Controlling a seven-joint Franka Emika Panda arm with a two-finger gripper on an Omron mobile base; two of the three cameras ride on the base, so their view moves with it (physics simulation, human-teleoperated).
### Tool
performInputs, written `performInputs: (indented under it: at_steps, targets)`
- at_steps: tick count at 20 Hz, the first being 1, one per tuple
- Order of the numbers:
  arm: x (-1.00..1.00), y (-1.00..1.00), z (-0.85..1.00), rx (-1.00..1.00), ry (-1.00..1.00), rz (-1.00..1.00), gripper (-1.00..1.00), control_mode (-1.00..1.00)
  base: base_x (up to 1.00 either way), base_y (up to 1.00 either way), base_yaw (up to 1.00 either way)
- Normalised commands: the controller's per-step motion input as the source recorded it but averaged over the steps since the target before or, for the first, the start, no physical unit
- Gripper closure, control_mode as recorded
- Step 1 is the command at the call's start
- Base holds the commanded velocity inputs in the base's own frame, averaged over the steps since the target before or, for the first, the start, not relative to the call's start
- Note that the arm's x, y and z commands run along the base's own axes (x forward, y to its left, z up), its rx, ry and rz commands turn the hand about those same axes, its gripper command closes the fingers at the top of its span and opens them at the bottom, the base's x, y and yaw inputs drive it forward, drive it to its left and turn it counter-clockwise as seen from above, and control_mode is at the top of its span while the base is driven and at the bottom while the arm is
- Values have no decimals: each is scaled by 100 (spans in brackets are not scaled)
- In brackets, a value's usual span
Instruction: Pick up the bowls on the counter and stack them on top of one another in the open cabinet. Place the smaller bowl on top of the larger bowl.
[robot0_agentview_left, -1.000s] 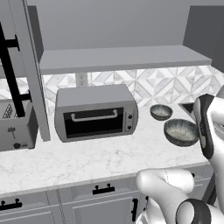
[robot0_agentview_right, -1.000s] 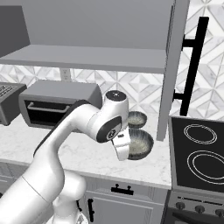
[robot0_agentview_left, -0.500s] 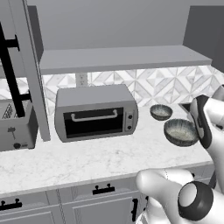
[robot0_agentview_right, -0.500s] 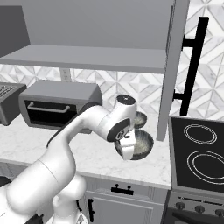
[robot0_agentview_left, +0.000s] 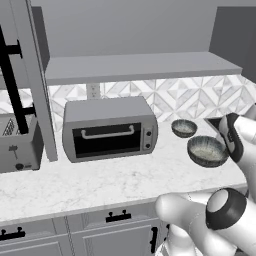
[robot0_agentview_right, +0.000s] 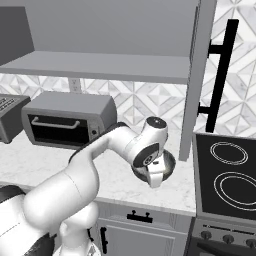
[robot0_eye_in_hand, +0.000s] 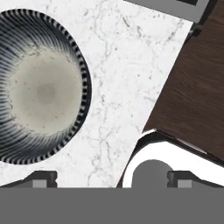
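Your gripper (robot0_eye_in_hand: 111, 178) is spread wide and holds nothing; in the hand view its two dark fingertips (robot0_eye_in_hand: 41, 178) sit far apart at the bottom edge, looking straight down at the counter (robot0_eye_in_hand: 127, 65). The larger bowl (robot0_eye_in_hand: 37, 87) lies on the marble off to one side of the fingers, not between them, no contact. In the left base view you see the larger bowl (robot0_agentview_left: 207, 151) near the counter's (robot0_agentview_left: 100, 180) front right, with the wrist just beside it on the right. The smaller bowl (robot0_agentview_left: 184, 128) sits behind it, closer to the backsplash, just right of the toaster oven (robot0_agentview_left: 107, 129); the two bowls are near each other but apart. A toaster (robot0_agentview_left: 17, 142) stands at the far left. The open cabinet (robot0_agentview_left: 135, 67) shelf runs above the oven, door (robot0_agentview_left: 27, 75) swung out at left. In the right base view your arm covers most of the larger bowl (robot0_agentview_right: 169, 162), the stove (robot0_agentview_right: 227, 175) to its right.
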Motion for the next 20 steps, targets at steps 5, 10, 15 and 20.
performInputs:
  at_steps: [5, 10, 15, 20]
  targets:
    - [20, -6, -26, 0, 0, 0, -100, -100, 0, 0, 0]
    - [27, 0, -27, 0, -1, 0, -100, -100, 0, 0, 0]
    - [19, -1, -28, 0, -1, 0, -100, -100, 0, 0, 0]
    - [21, -8, -27, 2, -1, 0, -100, -100, 0, 0, 0]
